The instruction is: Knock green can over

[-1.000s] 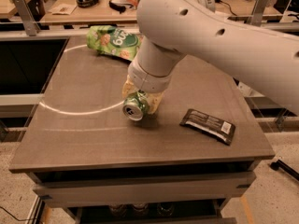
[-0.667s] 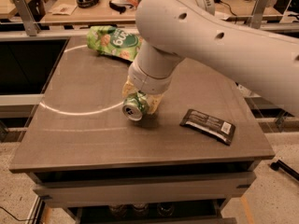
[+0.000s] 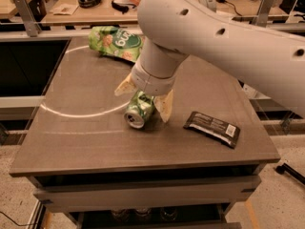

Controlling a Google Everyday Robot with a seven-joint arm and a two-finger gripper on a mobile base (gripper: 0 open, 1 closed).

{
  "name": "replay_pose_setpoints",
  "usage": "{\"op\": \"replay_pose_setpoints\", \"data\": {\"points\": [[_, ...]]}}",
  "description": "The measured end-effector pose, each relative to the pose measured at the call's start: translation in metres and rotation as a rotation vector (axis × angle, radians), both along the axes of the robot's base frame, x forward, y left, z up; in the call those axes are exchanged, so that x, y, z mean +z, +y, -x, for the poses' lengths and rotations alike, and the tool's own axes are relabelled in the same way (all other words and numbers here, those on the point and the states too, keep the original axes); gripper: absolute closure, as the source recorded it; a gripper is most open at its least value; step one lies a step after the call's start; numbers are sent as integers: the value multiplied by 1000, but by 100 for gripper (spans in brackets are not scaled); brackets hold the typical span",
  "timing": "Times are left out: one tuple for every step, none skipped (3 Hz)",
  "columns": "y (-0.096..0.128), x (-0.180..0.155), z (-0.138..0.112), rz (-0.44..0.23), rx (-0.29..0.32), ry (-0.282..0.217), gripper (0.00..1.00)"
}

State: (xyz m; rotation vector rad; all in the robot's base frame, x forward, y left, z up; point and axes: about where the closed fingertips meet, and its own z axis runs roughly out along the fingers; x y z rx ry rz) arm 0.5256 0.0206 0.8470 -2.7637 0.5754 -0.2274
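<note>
The green can (image 3: 138, 110) lies on its side in the middle of the brown table (image 3: 86, 142), its silver top facing the front left. My gripper (image 3: 141, 104) hangs from the big white arm right above the can. It is open, with one cream finger (image 3: 122, 86) out to the can's left and the other finger (image 3: 164, 107) at its right side. The can's far end is hidden under the wrist.
A crinkled green snack bag (image 3: 114, 42) lies at the table's back. A flat black snack bar packet (image 3: 212, 128) lies to the right of the can. Desks with clutter stand behind the table, which has drop-offs on all sides.
The fingers have spread apart, the left one swinging away from the can. The can stays lying on its side in about the same spot.
</note>
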Motion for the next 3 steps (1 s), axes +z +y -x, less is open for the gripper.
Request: {"op": "replay_pose_setpoints", "data": {"points": [[-2, -2, -5, -40, -36, 133, 0], [-33, -8, -17, -141, -181, 380, 0], [-25, 2, -20, -216, -176, 459, 0]]}}
